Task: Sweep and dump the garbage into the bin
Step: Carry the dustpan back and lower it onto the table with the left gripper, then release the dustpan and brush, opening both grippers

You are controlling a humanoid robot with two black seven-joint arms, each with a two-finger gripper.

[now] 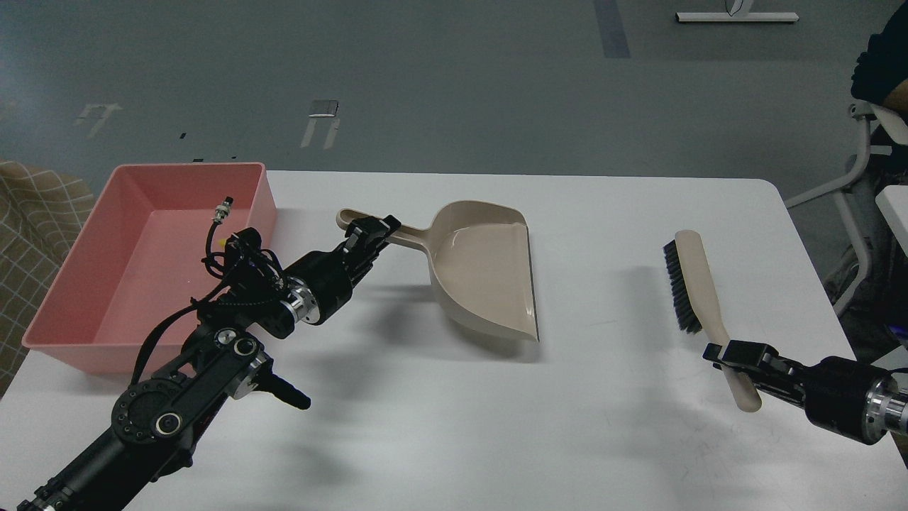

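The pink bin (71, 284) stands at the table's left. My left arm crosses in front of it and hides most of the garbage; only a speck of yellow (224, 241) shows by the arm. My left gripper (369, 233) is shut on the handle of the beige dustpan (486, 277), which is empty and sits low at the table's middle, its front lip just above the surface. My right gripper (734, 353) is shut on the handle of the beige brush (691, 280), whose black bristles face left, at the table's right.
The white table (496, 426) ends at a rounded far-right corner. A chair frame (862, 170) and a seated person stand off its right edge. A checked cloth (35, 213) lies left of the bin.
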